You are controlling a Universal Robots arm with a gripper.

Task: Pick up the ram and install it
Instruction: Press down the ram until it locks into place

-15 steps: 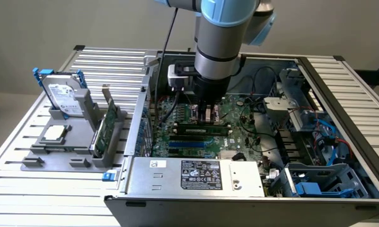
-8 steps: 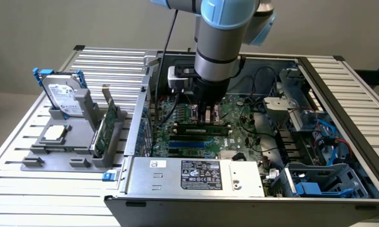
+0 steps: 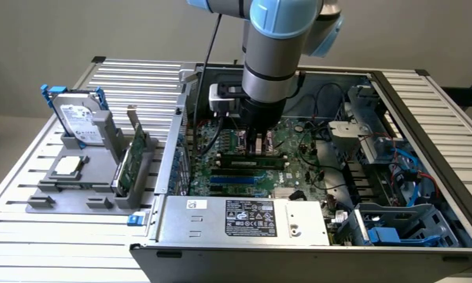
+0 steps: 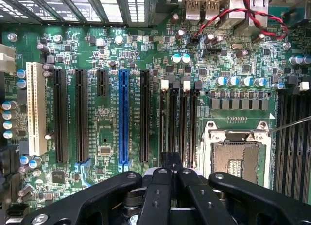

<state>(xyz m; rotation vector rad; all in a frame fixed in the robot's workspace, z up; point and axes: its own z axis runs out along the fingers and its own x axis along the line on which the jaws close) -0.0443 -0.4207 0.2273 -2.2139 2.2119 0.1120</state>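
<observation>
The long, narrow green ram stick with black chips [image 3: 251, 158] is being seen in the exterior view inside the open grey metal computer case [image 3: 424, 118]. It is lying along the black memory slots [image 4: 184, 123] of the green motherboard [image 4: 102, 132], directly under the end effector [image 3: 256, 147]. Whether the stick is fully seated in its slot cannot be told.

The black end effector [image 4: 170, 162] is being held low over the motherboard by the grey and light-blue robot arm [image 3: 271, 53]. In the wrist view its two fingers [image 4: 163, 164] are being shown drawn together over the memory slots. Whether they are touching the ram stick cannot be told. Beside these slots, the open silver processor socket [image 4: 238, 154], a blue expansion slot [image 4: 123, 118] and a white expansion slot [image 4: 33, 108] are being shown.

At the near edge of the case, a silver power supply box with a white label [image 3: 244, 218] is being seen.

On the exterior view's left, well apart from the end effector, a grey plastic holder [image 3: 71, 194] is being carried by the slatted aluminium bench [image 3: 134, 76]. A silver hard drive with blue rails [image 3: 78, 121] and a wider green expansion card with a metal bracket [image 3: 129, 159] are being held upright in this holder, and a small square silver chip [image 3: 69, 167] is lying flat on it.
</observation>
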